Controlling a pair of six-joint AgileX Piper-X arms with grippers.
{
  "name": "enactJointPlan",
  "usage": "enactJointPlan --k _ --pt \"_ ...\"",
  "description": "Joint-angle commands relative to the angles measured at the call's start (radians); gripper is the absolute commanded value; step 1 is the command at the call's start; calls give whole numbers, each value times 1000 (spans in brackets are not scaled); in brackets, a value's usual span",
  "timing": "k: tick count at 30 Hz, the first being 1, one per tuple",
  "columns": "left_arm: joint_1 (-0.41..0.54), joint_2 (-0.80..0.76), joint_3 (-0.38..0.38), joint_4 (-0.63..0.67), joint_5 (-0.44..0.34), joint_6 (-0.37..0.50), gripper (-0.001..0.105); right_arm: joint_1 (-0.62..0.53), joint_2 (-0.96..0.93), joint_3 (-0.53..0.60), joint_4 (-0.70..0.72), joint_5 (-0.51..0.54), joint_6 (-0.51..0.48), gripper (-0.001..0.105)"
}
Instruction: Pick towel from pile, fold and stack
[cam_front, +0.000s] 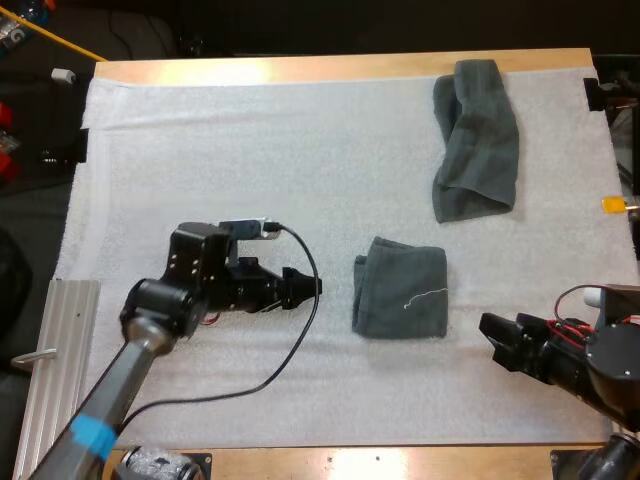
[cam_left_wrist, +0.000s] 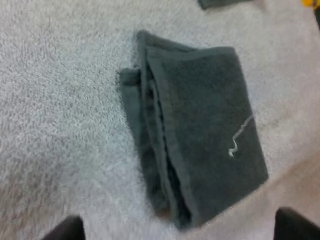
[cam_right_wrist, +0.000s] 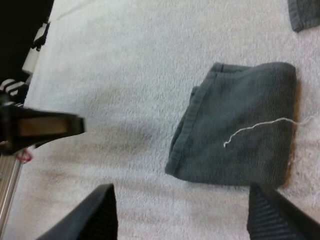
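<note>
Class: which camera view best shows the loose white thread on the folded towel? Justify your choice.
The right wrist view: the white thread lies whole across the folded towel, trailing onto the mat. The left wrist view catches a shorter stretch; the high view shows it as a thin line.

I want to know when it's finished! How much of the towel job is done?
Done: one folded towel lies flat on the mat. In hand: nothing, as the left tool and right tool are both open, one on each side of that towel and clear of it. Left: the rumpled towel at the mat's far side needs picking up, folding and stacking on the folded one.
</note>
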Motion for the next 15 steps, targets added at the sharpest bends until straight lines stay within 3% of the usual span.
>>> enactJointPlan --k 1,10,15 --pt "-5 30 -2 -39 23 -5 72 -1 -5 -6 5 10 -4 55" --pt "-5 249 -2 -185 149 -5 72 -1 -5 -6 9 10 -4 55" --pt "-5 342 -2 -210 165 -5 72 -1 -5 -6 9 10 -4 55"
